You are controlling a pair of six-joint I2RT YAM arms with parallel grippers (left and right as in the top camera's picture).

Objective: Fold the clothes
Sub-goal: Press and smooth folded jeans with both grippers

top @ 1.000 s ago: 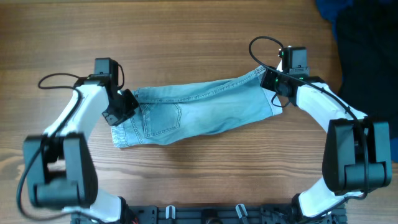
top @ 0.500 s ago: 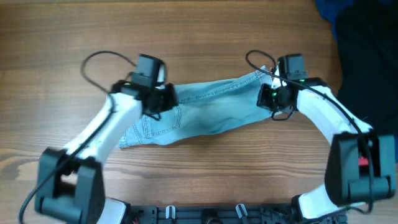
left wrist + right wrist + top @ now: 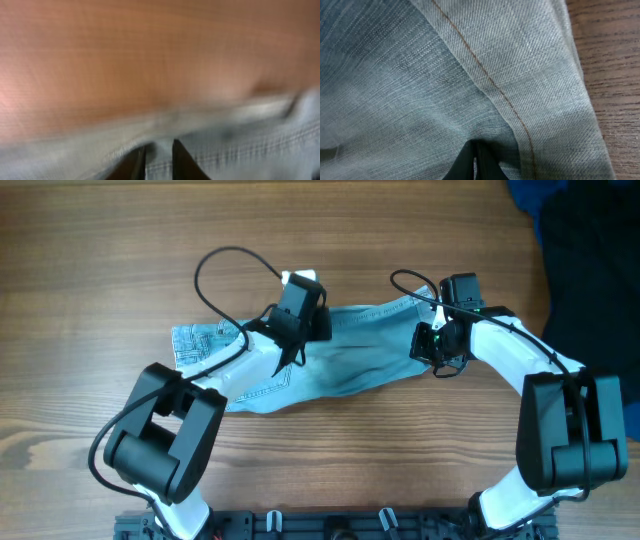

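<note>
The clothes (image 3: 360,360), light blue denim shorts, lie across the middle of the wooden table (image 3: 100,240). Their left end lies flat, with the outside facing up. My left gripper (image 3: 300,330) hangs over the shorts' far edge near the middle. The left wrist view is blurred, but my left gripper (image 3: 159,147) shows a narrow gap between its fingers, with denim (image 3: 260,150) in and beyond it. My right gripper (image 3: 433,350) is at the shorts' right end. In the right wrist view the right gripper (image 3: 477,147) is shut, with denim (image 3: 420,75) puckered round its tips beside an orange seam.
A dark navy cloth pile (image 3: 590,260) fills the far right, with a blue cloth (image 3: 520,195) at its top corner. Both arms' black cables loop above the shorts. The arm bases stand along the near edge.
My left gripper swept from the shorts' left end to the middle of their far edge. Its jaws have parted slightly. The right gripper shifted a little toward the near edge.
</note>
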